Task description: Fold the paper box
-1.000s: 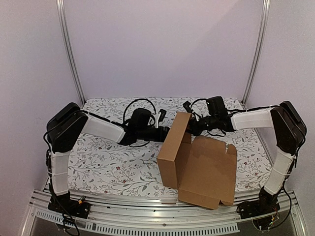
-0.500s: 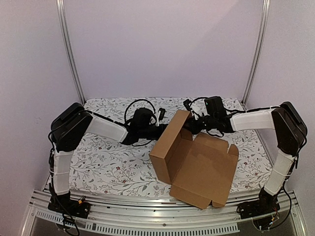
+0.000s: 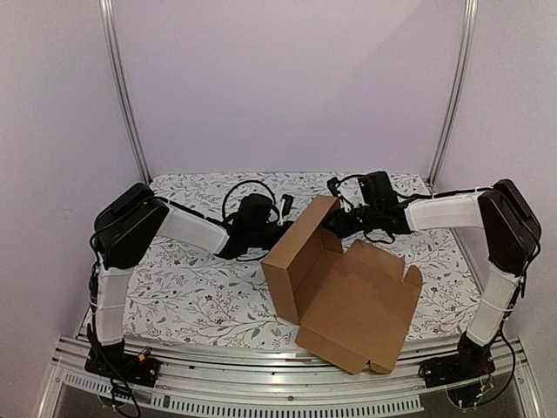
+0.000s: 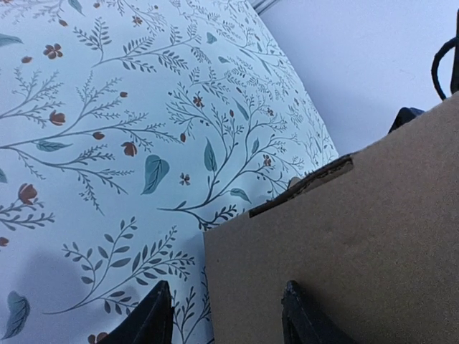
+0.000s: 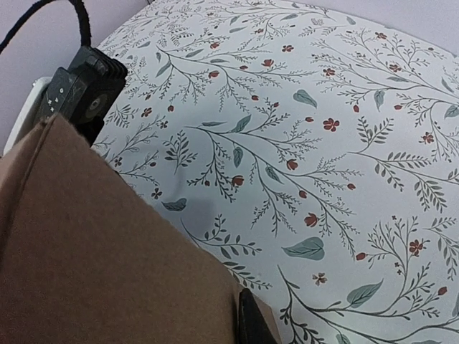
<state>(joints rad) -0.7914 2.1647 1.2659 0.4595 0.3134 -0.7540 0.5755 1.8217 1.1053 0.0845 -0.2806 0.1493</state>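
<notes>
My right tool [image 3: 333,223] is pressed together, pinching the top edge of the brown corrugated cardboard box [image 3: 348,296]. The box stands open on the flower-patterned table [image 3: 191,287] between my two tools. My left tool [image 4: 226,290] is spread, with the box wall just in front of it.

Soft, even light from overhead, no harsh glare. The top view looks clear, slightly grainy; the paper box [image 3: 348,300] casts just a faint shadow on the tablecloth [image 3: 191,279]. In both wrist views the print is crisp, while cardboard up close goes soft.
</notes>
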